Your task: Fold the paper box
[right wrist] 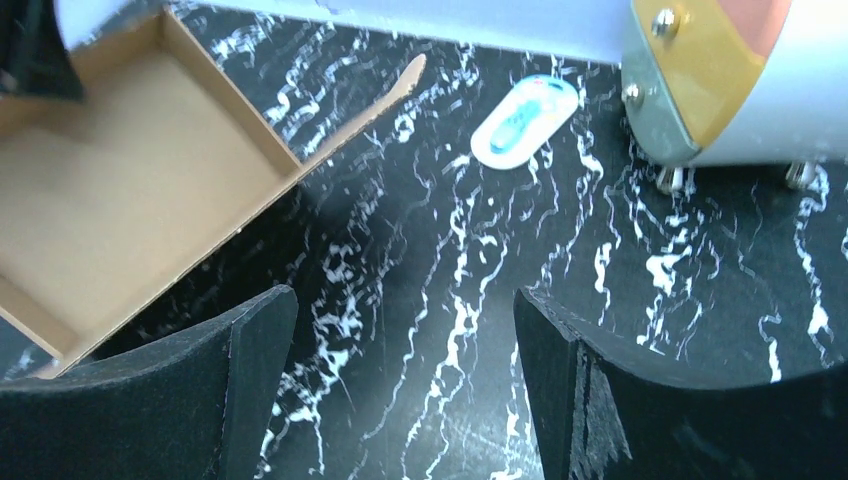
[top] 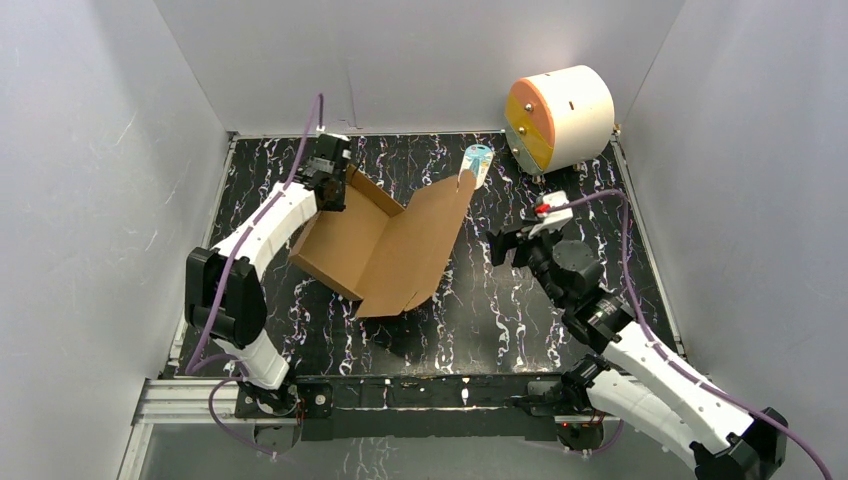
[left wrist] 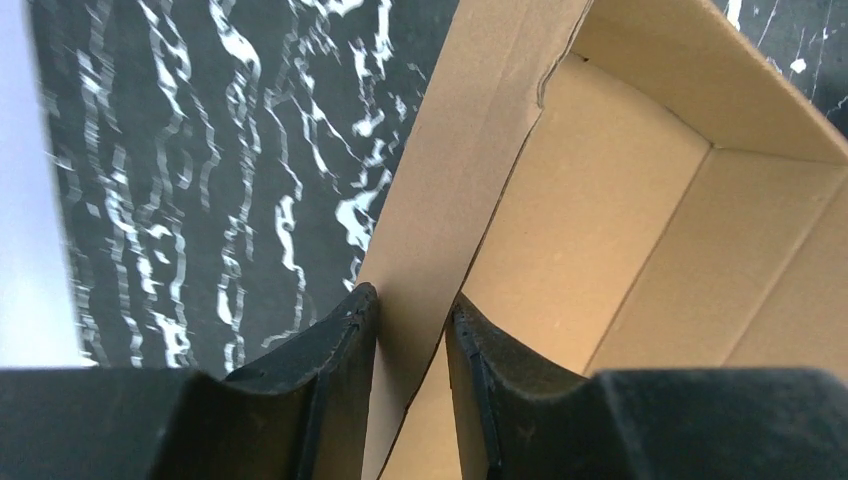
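Observation:
The paper box (top: 380, 245) is brown cardboard, half formed, with its tray tilted up off the black marbled table and a wide lid panel spread toward the back right. My left gripper (top: 335, 185) is at the box's far left wall. In the left wrist view that gripper (left wrist: 412, 300) is shut on the upright cardboard wall, one finger on each side, with the box's inside (left wrist: 620, 230) to the right. My right gripper (top: 500, 245) hovers open over the table to the right of the box. Nothing lies between its fingers (right wrist: 405, 300), and the box tray (right wrist: 130, 200) is at its upper left.
A white-and-orange cylinder (top: 558, 115) stands on small feet at the back right corner, seen close in the right wrist view (right wrist: 740, 70). A small white-and-blue tag (top: 478, 160) lies flat by the lid's far tip (right wrist: 524, 122). Grey walls enclose the table on three sides.

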`<state>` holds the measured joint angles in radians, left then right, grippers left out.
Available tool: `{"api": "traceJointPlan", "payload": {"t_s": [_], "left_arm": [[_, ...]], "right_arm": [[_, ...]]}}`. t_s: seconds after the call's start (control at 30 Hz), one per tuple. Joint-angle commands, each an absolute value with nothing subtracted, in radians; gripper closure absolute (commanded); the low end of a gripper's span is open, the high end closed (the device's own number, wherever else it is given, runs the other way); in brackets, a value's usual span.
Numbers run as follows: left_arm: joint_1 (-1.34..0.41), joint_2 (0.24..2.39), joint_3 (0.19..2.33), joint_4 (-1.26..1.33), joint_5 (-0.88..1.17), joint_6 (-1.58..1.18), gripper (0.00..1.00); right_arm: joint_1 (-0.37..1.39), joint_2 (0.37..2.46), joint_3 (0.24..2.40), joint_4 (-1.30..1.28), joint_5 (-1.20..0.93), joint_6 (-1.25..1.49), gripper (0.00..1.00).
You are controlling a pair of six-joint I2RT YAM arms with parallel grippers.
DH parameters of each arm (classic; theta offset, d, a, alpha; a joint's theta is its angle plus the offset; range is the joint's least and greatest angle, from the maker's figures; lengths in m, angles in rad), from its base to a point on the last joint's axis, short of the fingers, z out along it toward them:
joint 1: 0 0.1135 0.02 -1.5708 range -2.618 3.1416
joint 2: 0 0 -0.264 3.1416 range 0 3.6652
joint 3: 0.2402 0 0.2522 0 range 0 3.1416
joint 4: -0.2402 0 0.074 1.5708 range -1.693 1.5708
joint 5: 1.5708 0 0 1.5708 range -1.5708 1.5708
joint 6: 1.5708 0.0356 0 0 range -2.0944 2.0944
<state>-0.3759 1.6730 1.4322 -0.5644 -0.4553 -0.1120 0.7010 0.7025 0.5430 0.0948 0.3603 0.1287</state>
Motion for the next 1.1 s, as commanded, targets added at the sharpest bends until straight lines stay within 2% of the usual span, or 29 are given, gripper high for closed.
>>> {"api": "traceJointPlan", "payload": {"t_s": [0.0, 0.4, 0.83, 1.07], "left_arm": [[-0.302, 1.628, 1.373, -0.61, -0.232, -0.26, 0.7], [-0.23, 1.542, 1.074, -0.458, 0.016, -0.541, 0.64], [-0.23, 1.281, 0.76, -0.255, 0.212, -0.786, 0.42], [-0.237, 1.236, 0.649, -0.143, 0.316, -0.883, 0.4]], "right_arm": [[0.698, 0.721, 0.72, -0.02, 0.325, 0.117, 0.11], [0.698, 0.868, 0.943, -0.204, 0.237, 0.085, 0.1], [0.698, 0.944, 0.931, -0.171, 0.115, 0.094, 0.1], [0.698, 0.948, 0.901, -0.137, 0.086, 0.109, 0.1]]}}
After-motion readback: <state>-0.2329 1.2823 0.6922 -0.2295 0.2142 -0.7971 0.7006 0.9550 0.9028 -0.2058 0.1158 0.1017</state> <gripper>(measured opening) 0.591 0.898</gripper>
